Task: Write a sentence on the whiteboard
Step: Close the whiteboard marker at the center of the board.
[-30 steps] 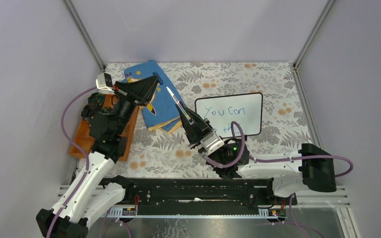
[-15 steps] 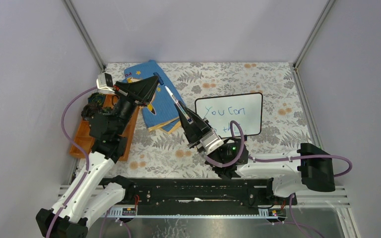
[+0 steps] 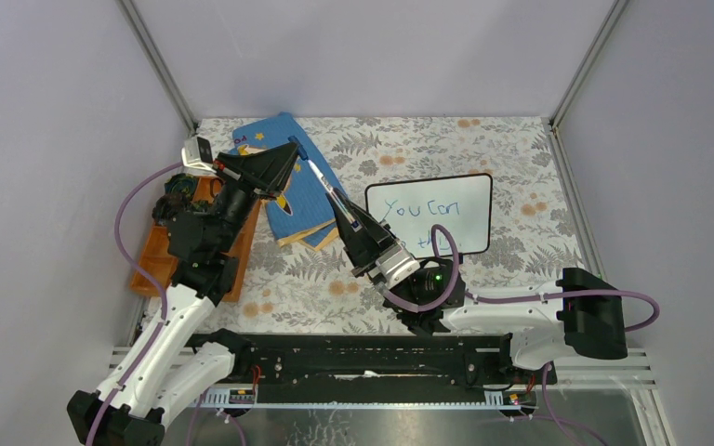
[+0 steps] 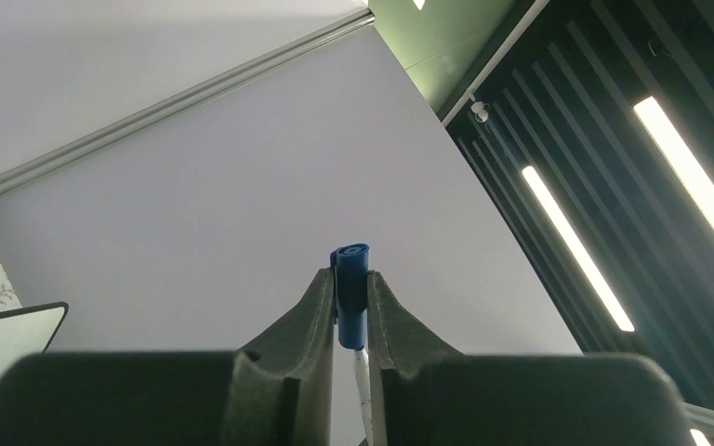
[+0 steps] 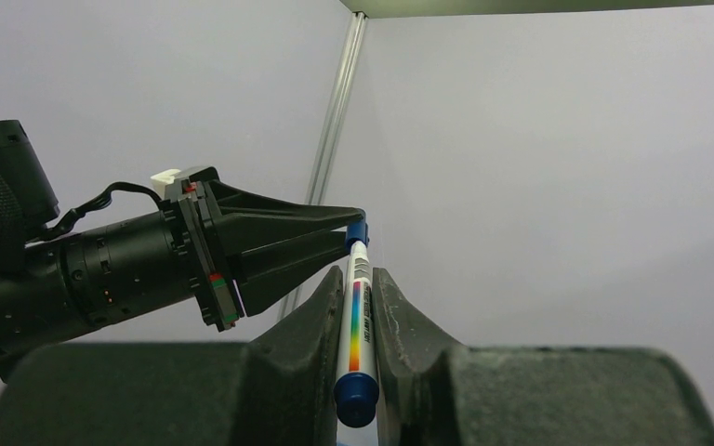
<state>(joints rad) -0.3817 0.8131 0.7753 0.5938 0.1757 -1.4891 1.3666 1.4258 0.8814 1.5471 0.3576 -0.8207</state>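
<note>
Top view: the whiteboard lies flat on the table, right of centre, with the sentence in blue on it; its second line is partly hidden behind the right arm. The writing looks done, so the step in hand is probably capping the pen. The right pincer is clamped on the marker, raised over the blue folded cloth, and the left pincer meets the marker's far end. An orange tray sits at the left edge. To do this well, keep the two arms on one line and press along the marker's length, not across it; let go with the left only once the cap is seated

Left wrist view: this alone shows the left pincer's fingers closed on the blue cap, with the white barrel running out below it. A corner of the whiteboard shows at lower left

Right wrist view: here the right pincer's grip on the rainbow-striped barrel is plain, and the cap sits on the tip, in line with it. Whether it is pushed fully home I cannot tell
</note>
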